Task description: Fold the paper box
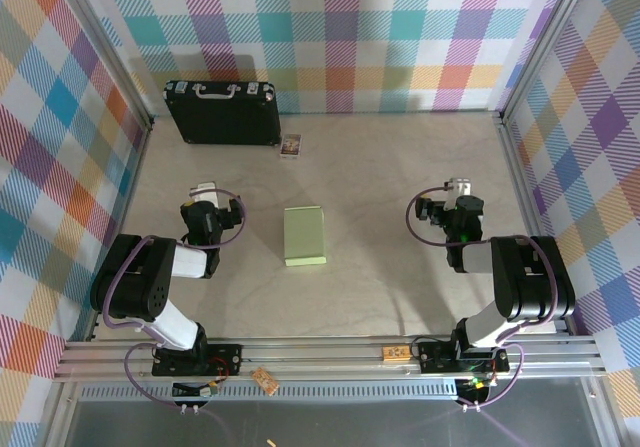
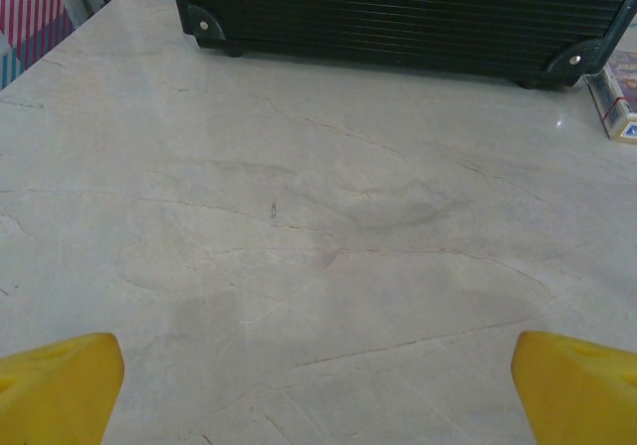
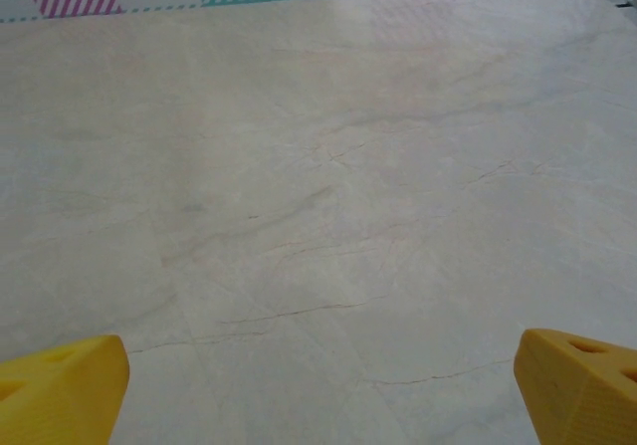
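Left pincer [image 1: 203,191] and right pincer [image 1: 460,186] sat wide open, empty, flanking the paper box [image 1: 304,235]; a one-sided push could skid it away.

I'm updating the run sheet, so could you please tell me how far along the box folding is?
Done: the paper box lies as a compact pale-green rectangle mid-table; whether it is fully closed I cannot tell. In hand: nothing; both arms' jaws stand open over the table, apart from the box. Left: whatever folding the box still needs, how much I cannot tell.
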`<action>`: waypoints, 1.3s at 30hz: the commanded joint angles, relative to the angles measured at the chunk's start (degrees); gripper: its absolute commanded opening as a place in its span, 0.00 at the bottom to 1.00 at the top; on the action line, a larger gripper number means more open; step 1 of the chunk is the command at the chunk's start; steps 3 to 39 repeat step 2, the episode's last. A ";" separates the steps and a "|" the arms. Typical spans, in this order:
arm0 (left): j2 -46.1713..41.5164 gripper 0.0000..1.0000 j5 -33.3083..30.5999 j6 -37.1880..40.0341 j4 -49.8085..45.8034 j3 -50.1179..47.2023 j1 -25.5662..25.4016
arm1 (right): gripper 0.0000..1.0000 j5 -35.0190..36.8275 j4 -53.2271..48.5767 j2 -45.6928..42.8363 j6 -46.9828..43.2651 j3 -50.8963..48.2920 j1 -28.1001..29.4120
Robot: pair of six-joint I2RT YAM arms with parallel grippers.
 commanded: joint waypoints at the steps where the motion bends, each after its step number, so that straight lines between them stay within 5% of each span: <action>1: -0.67 1.00 0.24 -0.55 -0.01 -0.27 0.43 | 0.99 -2.33 0.26 -0.62 -0.25 0.68 -0.08; 39: -0.76 1.00 0.29 -0.51 1.68 -1.19 0.36 | 0.99 -1.92 1.05 -1.11 -0.19 -0.17 -0.13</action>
